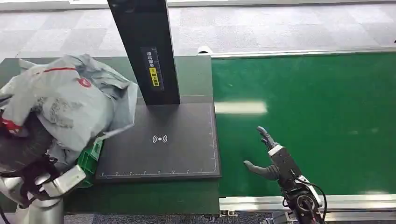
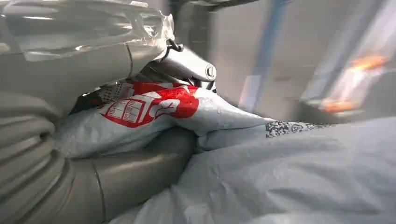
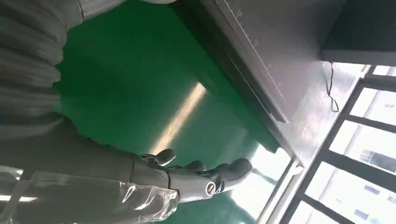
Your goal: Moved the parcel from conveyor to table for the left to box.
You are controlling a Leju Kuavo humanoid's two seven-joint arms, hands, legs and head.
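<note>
My left hand (image 2: 116, 163) is mostly buried under the parcel (image 1: 65, 100), fingers clamped on it in the wrist view. It's a crumpled grey plastic mailer with red print, held over the table's left end, partly covering a green box (image 1: 91, 158). The scan pad (image 1: 161, 140) beside it lies bare. My right hand (image 1: 271, 158) hovers over the green conveyor (image 1: 317, 116), fingers spread, holding nothing, near the belt's metal edge

A parcel-sorting station: green conveyor belt (image 1: 308, 116), black scanning platform (image 1: 161, 142) on its post, grey carpet-tiled floor (image 1: 280, 28).
</note>
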